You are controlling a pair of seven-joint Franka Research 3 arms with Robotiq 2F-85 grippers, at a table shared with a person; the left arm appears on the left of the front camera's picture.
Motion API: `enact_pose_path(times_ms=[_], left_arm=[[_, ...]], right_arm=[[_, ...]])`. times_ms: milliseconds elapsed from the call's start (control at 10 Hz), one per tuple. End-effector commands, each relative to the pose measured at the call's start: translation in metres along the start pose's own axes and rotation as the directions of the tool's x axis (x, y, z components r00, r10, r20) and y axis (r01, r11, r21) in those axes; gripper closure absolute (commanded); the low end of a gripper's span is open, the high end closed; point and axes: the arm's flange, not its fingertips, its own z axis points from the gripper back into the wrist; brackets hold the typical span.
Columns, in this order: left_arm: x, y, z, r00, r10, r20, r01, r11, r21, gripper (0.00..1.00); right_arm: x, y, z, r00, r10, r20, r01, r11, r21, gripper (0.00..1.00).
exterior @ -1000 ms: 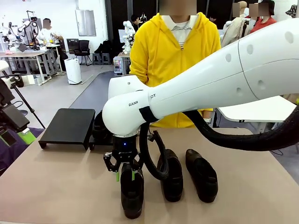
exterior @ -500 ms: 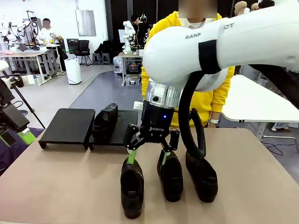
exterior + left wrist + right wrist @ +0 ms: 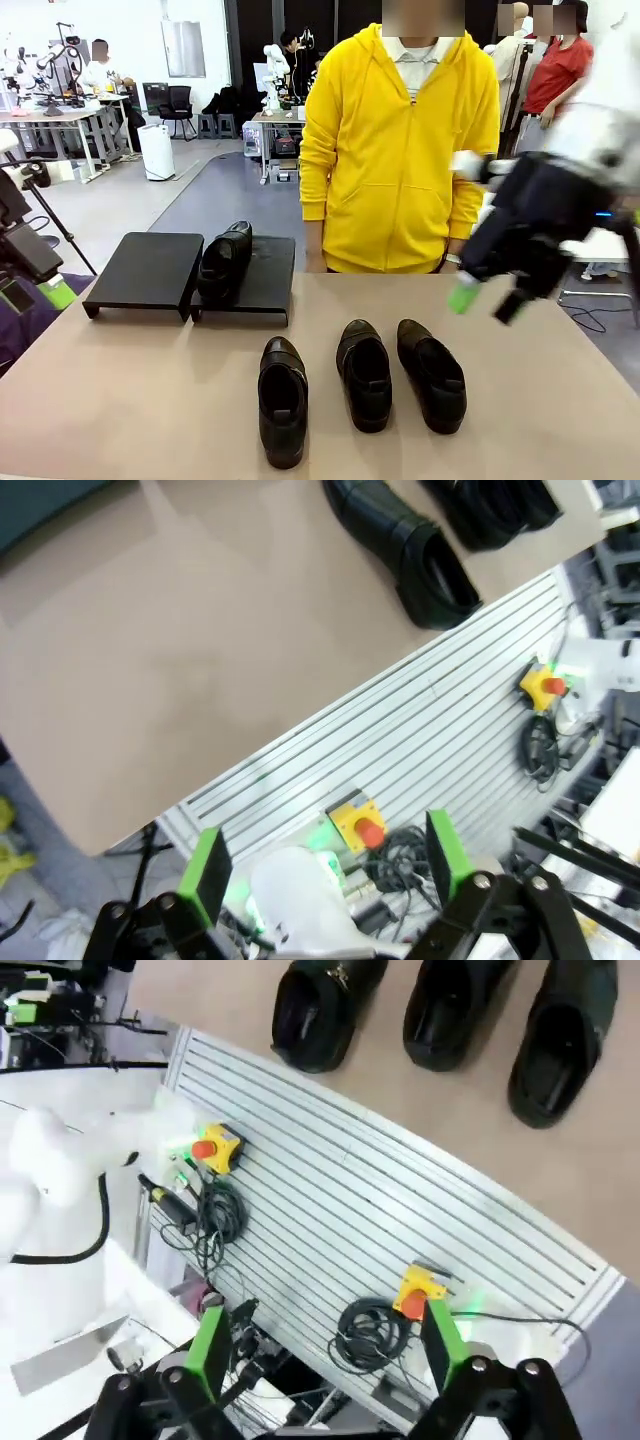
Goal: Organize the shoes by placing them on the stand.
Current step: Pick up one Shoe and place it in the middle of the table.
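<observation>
Three shoes (image 3: pixel 364 375) near the front edge of the desk (image 3: pixel 120 400), bare room leftward; right claw (image 3: pixel 487 300) — blurry, looks spread — up at right; left claw (image 3: pixel 325 865) spread, empty.

A: What's at the far left of the table (image 3: pixel 120 400)?
B: Left stand (image 3: pixel 148 265) just beside right stand (image 3: pixel 268 285), with a shoe (image 3: pixel 225 262) on the right stand.
A: And nearer us?
B: A row mid-table: left shoe (image 3: pixel 283 400) nearest, then middle shoe (image 3: pixel 364 373) and right shoe (image 3: pixel 430 373).

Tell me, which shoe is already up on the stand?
The far-left shoe: it sits up on the stand. The other three shoes lie in a row on the table, nearer the camera.
</observation>
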Motion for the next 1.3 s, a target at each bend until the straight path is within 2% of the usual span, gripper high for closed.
enact_pose_path(times_ms=[0, 200, 300, 400, 500, 700, 900, 1000, 1200], left_arm=[[-0.002, 0.003, 0.002, 1.0, -0.015, -0.006, 0.015, 1.0, 0.004, 0.0], [-0.002, 0.003, 0.002, 1.0, -0.015, -0.006, 0.015, 1.0, 0.004, 0.0], [-0.002, 0.003, 0.002, 1.0, -0.015, -0.006, 0.015, 1.0, 0.004, 0.0], [-0.002, 0.003, 0.002, 1.0, -0.015, -0.006, 0.015, 1.0, 0.004, 0.0], [-0.002, 0.003, 0.002, 1.0, -0.015, -0.006, 0.015, 1.0, 0.004, 0.0], [-0.002, 0.003, 0.002, 1.0, -0.015, -0.006, 0.015, 1.0, 0.004, 0.0], [-0.002, 0.003, 0.002, 1.0, -0.015, -0.006, 0.015, 1.0, 0.004, 0.0], [-0.002, 0.003, 0.002, 1.0, -0.015, -0.006, 0.015, 1.0, 0.004, 0.0], [-0.002, 0.003, 0.002, 1.0, -0.015, -0.006, 0.015, 1.0, 0.004, 0.0]], right_arm=[[0.052, 0.033, -0.04, 0.997, 0.033, -0.066, -0.036, 0.998, -0.05, 0.0], [0.052, 0.033, -0.04, 0.997, 0.033, -0.066, -0.036, 0.998, -0.05, 0.0], [0.027, 0.024, -0.037, 0.998, 0.026, -0.058, -0.028, 0.998, -0.047, 0.0], [0.042, 0.016, -0.041, 0.997, 0.026, -0.076, -0.026, 1.0, 0.001, 0.0], [0.034, 0.002, -0.022, 1.0, 0.027, -0.017, -0.026, 0.998, 0.056, 0.0], [-0.019, -0.047, 0.028, 0.993, -0.005, 0.117, -0.007, 0.994, 0.109, 0.0], [-0.059, -0.096, 0.058, 0.986, -0.029, 0.162, 0.012, 0.995, 0.101, 0.0], [-0.075, -0.116, 0.067, 0.972, -0.018, 0.233, -0.014, 0.991, 0.133, 0.0], [-0.084, -0.152, 0.08, 0.918, -0.028, 0.396, -0.059, 0.977, 0.205, 0.0]])
